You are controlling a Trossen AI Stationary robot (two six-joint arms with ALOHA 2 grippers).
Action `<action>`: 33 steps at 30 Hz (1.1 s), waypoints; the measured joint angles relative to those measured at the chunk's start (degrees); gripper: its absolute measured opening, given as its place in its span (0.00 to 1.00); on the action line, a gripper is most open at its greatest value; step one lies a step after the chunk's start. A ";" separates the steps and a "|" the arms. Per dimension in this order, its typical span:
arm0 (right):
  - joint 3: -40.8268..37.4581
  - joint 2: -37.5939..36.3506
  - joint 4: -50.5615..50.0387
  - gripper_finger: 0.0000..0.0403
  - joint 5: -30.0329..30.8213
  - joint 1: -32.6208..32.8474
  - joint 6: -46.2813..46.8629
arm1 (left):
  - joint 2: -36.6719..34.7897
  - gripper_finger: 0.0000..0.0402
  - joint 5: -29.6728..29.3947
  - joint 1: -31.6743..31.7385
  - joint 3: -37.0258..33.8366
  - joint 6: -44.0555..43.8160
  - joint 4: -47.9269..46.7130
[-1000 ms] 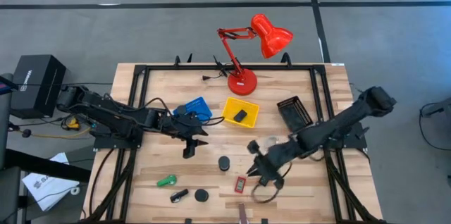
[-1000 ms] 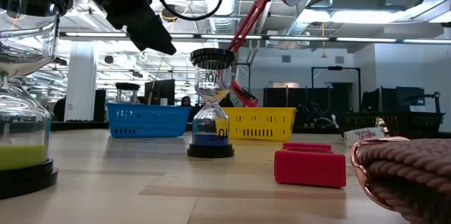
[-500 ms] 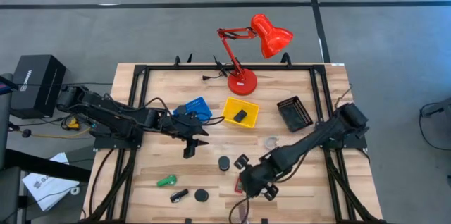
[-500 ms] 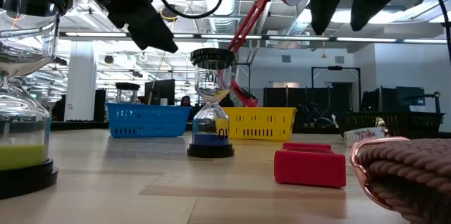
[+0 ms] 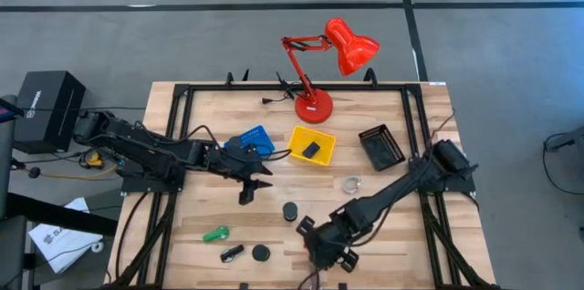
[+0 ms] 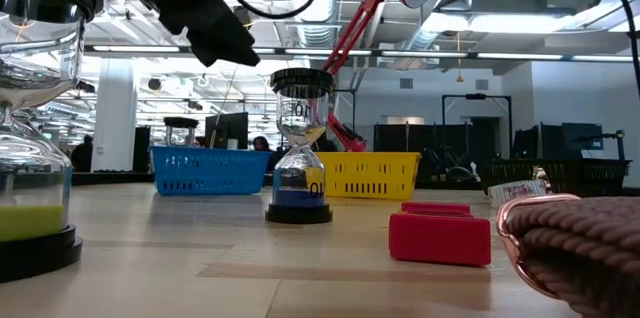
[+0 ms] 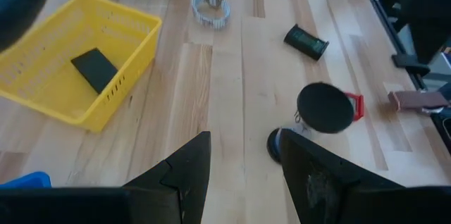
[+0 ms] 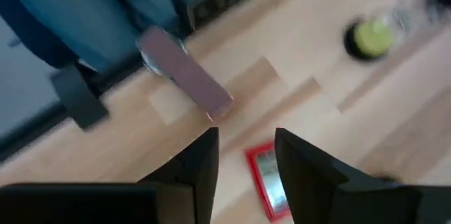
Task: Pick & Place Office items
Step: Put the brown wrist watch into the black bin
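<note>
moved: right hand point(image 5: 321, 246) has swung further down the lower centre of the high view, now above the red rectangle point(image 8: 268, 171) near the bench point(image 5: 201, 130) front edge.
right hand state: fingers point(image 8: 194, 164) spread apart, empty; the red rectangle shows in the gap between them, not yet touched.
left hand: left hand point(image 5: 251, 181) unchanged, hanging just below the blue tray point(image 5: 248, 138) at centre left, fingers spread, holding nothing.
task items: green clip point(image 5: 215, 233) and black disc point(image 5: 262, 253) at lower left; another black disc point(image 5: 290, 211) at centre; clear ring point(image 5: 352, 183) right of centre; one dark block point(image 5: 311, 150) already in the yellow tray point(image 5: 299, 135).
meaning: right arm appears to be still reaching toward the bench front edge; most items are not yet placed.
</note>
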 joint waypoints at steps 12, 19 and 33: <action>2.94 6.59 6.95 0.34 1.09 4.85 -5.32 | -0.02 0.41 0.01 -0.13 0.00 -0.34 5.80; 10.73 13.55 0.35 0.35 -0.38 5.97 -9.63 | -0.02 0.41 0.15 -0.20 0.00 -5.49 8.80; 16.48 19.82 -5.39 0.36 -1.54 4.66 -14.43 | -0.02 0.41 -0.12 -0.55 0.00 -9.62 10.76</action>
